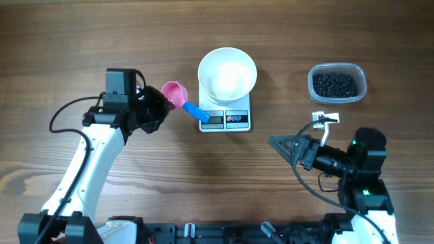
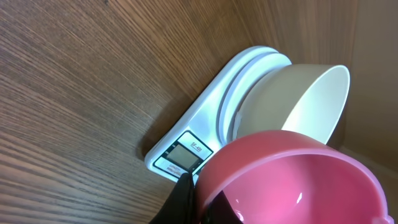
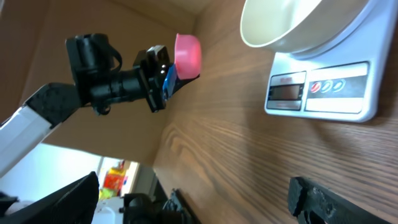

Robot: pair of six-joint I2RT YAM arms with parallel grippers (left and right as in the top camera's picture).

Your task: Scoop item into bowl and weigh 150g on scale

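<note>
The white bowl [image 1: 227,71] stands empty on the white scale [image 1: 226,120] at the table's middle. Black pellets, the item [image 1: 335,85], fill a clear tub [image 1: 357,70] to the right. My left gripper [image 1: 164,104] is shut on a pink scoop [image 1: 175,93] with a blue handle [image 1: 195,112], just left of the scale. In the left wrist view the scoop [image 2: 298,180] looks empty, with the bowl [image 2: 311,93] and scale [image 2: 186,146] beyond it. My right gripper [image 1: 281,144] stands open below the tub, holding nothing; one of its fingers [image 3: 314,199] shows low in its wrist view.
The wooden table [image 1: 81,41] stretches bare to the left and back. A small white clip-like part [image 1: 324,119] sits by the right arm. The right wrist view shows the scale [image 3: 323,93], bowl [image 3: 286,22] and scoop [image 3: 188,56] ahead.
</note>
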